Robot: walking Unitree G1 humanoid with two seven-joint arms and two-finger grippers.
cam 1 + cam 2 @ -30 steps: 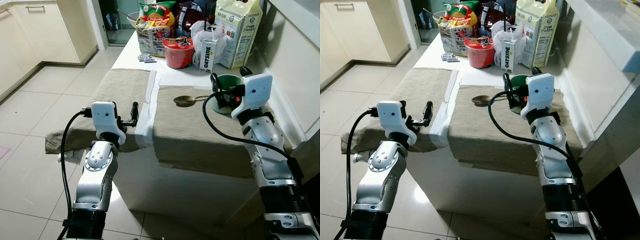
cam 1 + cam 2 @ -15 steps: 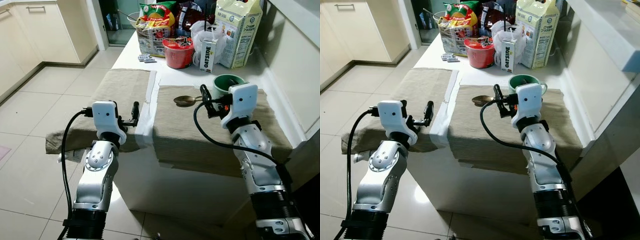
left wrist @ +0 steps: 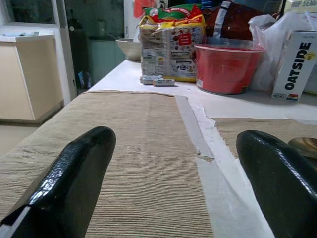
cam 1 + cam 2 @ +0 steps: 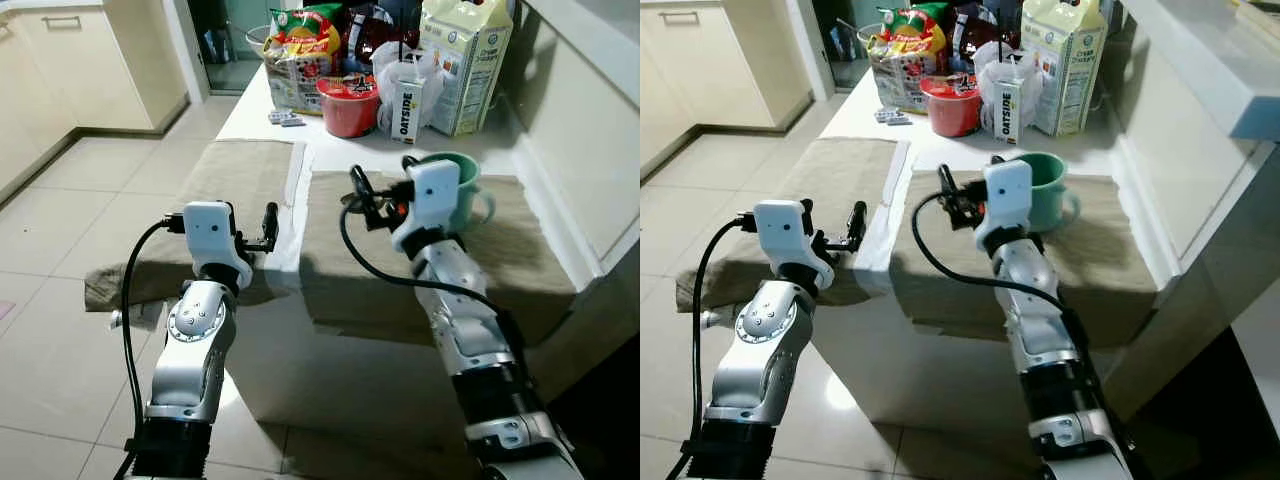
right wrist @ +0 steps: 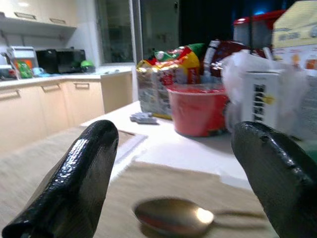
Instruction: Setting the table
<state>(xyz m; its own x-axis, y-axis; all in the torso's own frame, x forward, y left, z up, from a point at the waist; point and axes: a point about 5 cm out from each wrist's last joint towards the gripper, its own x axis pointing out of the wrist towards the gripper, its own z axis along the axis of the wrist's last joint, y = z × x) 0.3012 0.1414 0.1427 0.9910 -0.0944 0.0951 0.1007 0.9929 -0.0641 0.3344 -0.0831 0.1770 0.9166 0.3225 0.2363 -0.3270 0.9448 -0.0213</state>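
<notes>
Two hands gaping empty, right hand [image 4: 358, 190] above spoon [image 5: 174, 216], left hand [image 4: 268, 222] over placemat [image 3: 133, 144]

Bright indoor light, head views sharp, right wrist view blurred, dark doorway behind.

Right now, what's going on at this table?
The right gripper, fingers open, hovers just above the spoon lying on the right placemat, beside the green mug. The left gripper, open and holding nothing, hangs over the left placemat. Groceries, including an Oatside carton, crowd the table's far end.
</notes>
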